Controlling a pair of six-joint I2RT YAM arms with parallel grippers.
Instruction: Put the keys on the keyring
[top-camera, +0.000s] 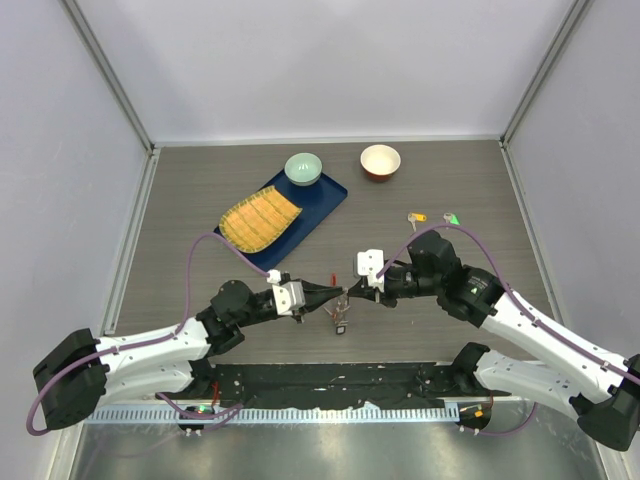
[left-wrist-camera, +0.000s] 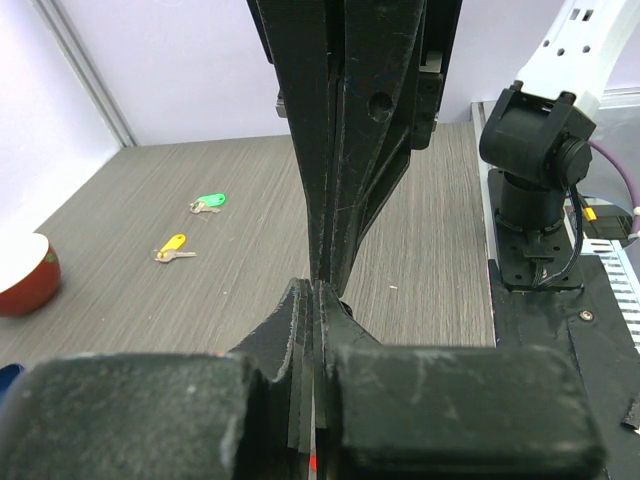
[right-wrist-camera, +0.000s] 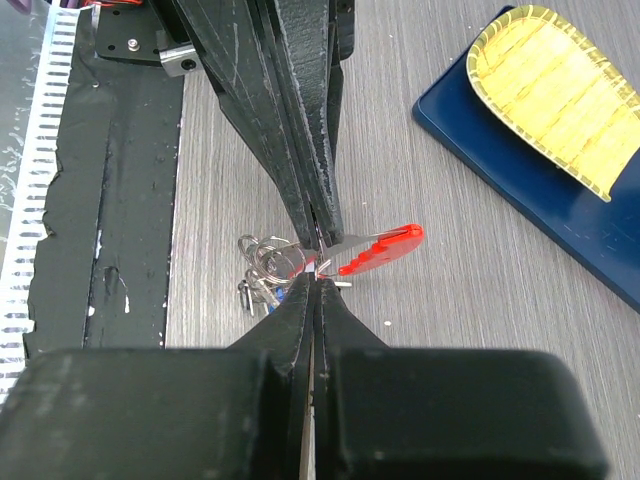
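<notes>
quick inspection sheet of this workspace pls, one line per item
surface: grey wood-grain table, black mat along the near edge
job's things: keyring with a red loop, between the two hands; yellow key and green key lie loose at far right, off the ring; black-looking key tag hangs below the keyring
clutter: blue tray holding a yellow woven dish, green bowl at its far corner; orange bowl to the right of it
hands: left hand and right hand both shut, tips meeting at the keyring; what each pinches is hidden
cables: purple cable looping along each arm
surroundings: pale walls with metal corner posts
</notes>
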